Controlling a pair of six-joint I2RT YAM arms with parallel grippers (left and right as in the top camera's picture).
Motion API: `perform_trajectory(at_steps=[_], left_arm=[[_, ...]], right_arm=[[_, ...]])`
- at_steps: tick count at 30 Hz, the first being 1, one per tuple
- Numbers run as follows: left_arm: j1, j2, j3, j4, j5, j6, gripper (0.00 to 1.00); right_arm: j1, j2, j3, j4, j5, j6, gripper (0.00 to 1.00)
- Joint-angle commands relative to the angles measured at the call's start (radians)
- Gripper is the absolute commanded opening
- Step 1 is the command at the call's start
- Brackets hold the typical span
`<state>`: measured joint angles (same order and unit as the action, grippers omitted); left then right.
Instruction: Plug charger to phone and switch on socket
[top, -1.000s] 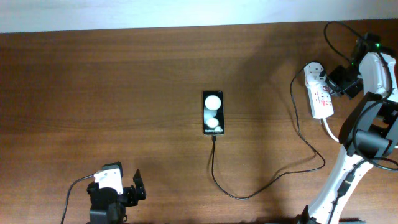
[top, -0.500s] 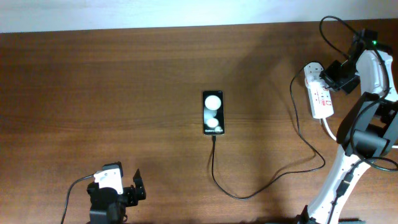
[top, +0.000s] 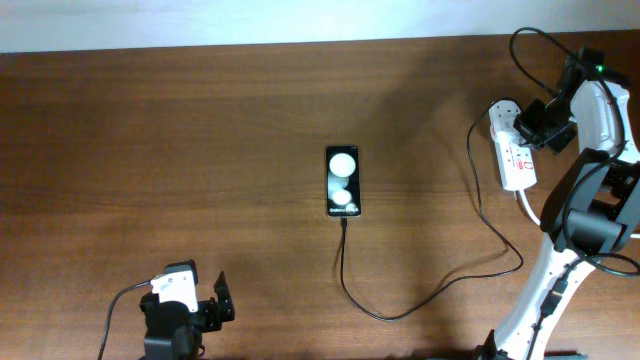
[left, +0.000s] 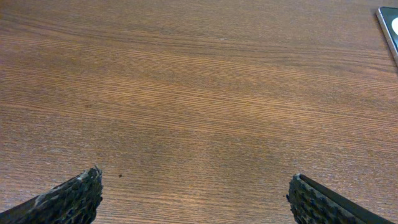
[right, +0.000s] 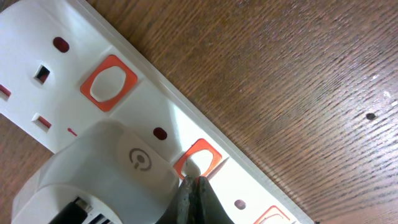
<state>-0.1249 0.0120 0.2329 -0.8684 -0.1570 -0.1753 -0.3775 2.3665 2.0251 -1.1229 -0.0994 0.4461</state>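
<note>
The black phone (top: 342, 181) lies flat mid-table, its corner also in the left wrist view (left: 392, 25). The thin black charger cable (top: 420, 297) runs from the phone's near end in a loop to the white socket strip (top: 514, 152) at the right. Its white plug adapter (right: 99, 174) sits in the strip (right: 74, 43). My right gripper (right: 194, 180) is shut, its tips pressed on an orange-framed switch (right: 200, 158) beside the adapter; it shows in the overhead view (top: 527, 125). My left gripper (left: 193, 190) is open and empty above bare wood; overhead it is at the front left (top: 215, 305).
The strip's thick white cord (top: 530, 208) runs from its near end toward the right arm's base. Another orange-framed switch (right: 109, 82) shows farther along the strip. The wooden table (top: 180, 140) ends at a pale wall along the far edge.
My right gripper has moved left and slightly toward the far end of the socket strip, now over it. The left arm, phone and cable have not moved.
</note>
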Motion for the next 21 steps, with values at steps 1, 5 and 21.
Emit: perform_trajectory(at_steps=[1, 5, 21], left_arm=[[0.002, -0.004, -0.004, -0.002, 0.006, 0.013, 0.99], [0.002, -0.004, -0.004, -0.002, 0.006, 0.013, 0.99], [0.002, -0.004, -0.004, -0.002, 0.006, 0.013, 0.99]], right_arm=[[0.016, -0.007, -0.024, -0.015, -0.001, 0.007, 0.04], [0.017, -0.003, -0.028, -0.031, 0.027, 0.039, 0.04], [-0.010, -0.020, 0.120, -0.076, 0.041, 0.041, 0.04]])
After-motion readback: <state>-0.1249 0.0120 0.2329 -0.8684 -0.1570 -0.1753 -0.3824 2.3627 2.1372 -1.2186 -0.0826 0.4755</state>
